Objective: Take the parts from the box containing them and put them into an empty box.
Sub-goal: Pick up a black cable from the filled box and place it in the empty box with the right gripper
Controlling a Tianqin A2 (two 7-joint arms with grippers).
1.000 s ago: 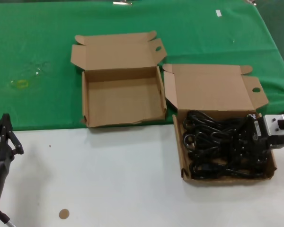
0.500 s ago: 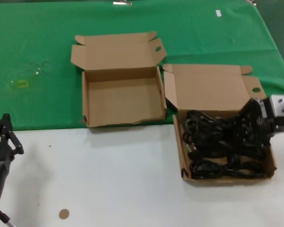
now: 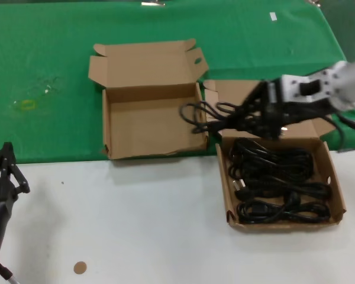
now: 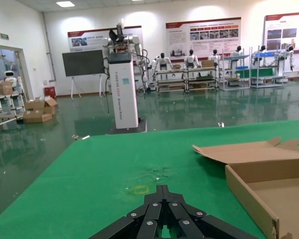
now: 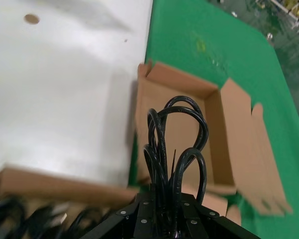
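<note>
My right gripper (image 3: 255,114) is shut on one coiled black power cord (image 3: 204,112), held in the air above the gap between the two cardboard boxes. In the right wrist view the cord's loops (image 5: 177,142) stick out from the gripper (image 5: 169,201) over the empty box (image 5: 219,134). The empty box (image 3: 154,127) lies on the green cloth, its lid open. The box containing the parts (image 3: 284,226) stands to the right with several more cords (image 3: 278,183) inside. My left gripper (image 3: 3,171) is parked at the table's near left, shut and empty (image 4: 163,189).
The far half of the table wears a green cloth (image 3: 47,59) with a yellowish mark (image 3: 25,105); the near half is white (image 3: 136,225). A small brown disc (image 3: 79,267) lies near the front edge.
The right gripper has closed on a cord in the full box, lifted it out, and carried it up and left toward the empty box. The left arm has stayed still.
</note>
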